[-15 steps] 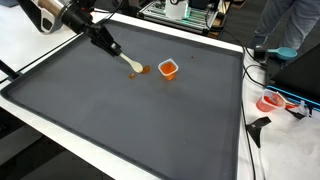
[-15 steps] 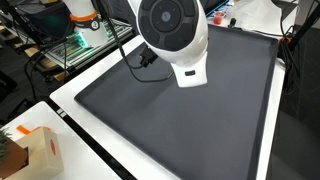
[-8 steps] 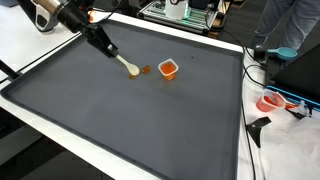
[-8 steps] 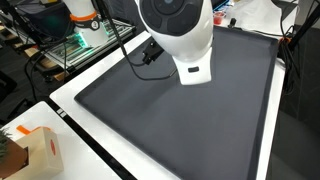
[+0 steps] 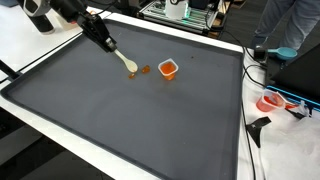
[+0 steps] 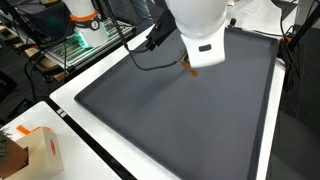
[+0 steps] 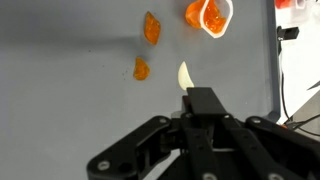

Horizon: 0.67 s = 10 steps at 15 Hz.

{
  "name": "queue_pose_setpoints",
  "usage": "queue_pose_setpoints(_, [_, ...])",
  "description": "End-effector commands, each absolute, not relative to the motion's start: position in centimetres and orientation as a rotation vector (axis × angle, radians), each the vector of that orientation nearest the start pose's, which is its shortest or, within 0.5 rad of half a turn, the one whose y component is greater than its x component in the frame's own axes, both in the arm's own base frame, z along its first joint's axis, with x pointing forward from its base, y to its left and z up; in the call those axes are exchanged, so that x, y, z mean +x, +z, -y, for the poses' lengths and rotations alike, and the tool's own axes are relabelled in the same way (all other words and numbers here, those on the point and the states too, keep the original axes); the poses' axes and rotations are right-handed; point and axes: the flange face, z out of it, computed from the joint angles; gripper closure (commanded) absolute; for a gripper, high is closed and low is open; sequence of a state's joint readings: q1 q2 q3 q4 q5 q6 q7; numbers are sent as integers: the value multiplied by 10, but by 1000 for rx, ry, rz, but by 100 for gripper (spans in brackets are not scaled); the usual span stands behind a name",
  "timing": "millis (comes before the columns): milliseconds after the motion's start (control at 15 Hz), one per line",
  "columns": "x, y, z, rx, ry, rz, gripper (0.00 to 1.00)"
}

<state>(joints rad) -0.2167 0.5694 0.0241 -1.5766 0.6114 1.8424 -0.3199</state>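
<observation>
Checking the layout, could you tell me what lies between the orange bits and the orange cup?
Only bare grey mat separates the orange bits from the orange cup in the wrist view, and beside the orange cup in an exterior view.

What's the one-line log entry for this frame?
tool: shut on spoon | spoon tip: near two orange pieces, contact unclear | orange cup: upright on grey mat, apart from spoon

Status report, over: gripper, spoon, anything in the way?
Gripper shut on spoon. Spoon tip beside two orange pieces; cup apart. Nothing between spoon and pieces.
</observation>
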Motion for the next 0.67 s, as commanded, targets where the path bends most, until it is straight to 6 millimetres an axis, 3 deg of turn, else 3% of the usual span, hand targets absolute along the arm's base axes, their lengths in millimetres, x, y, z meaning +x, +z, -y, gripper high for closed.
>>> queue_pose_setpoints(0, [656,322,76,-2587,183,-158,97])
queue_pose_setpoints(600, [647,381,34,-2796,120,-28,97])
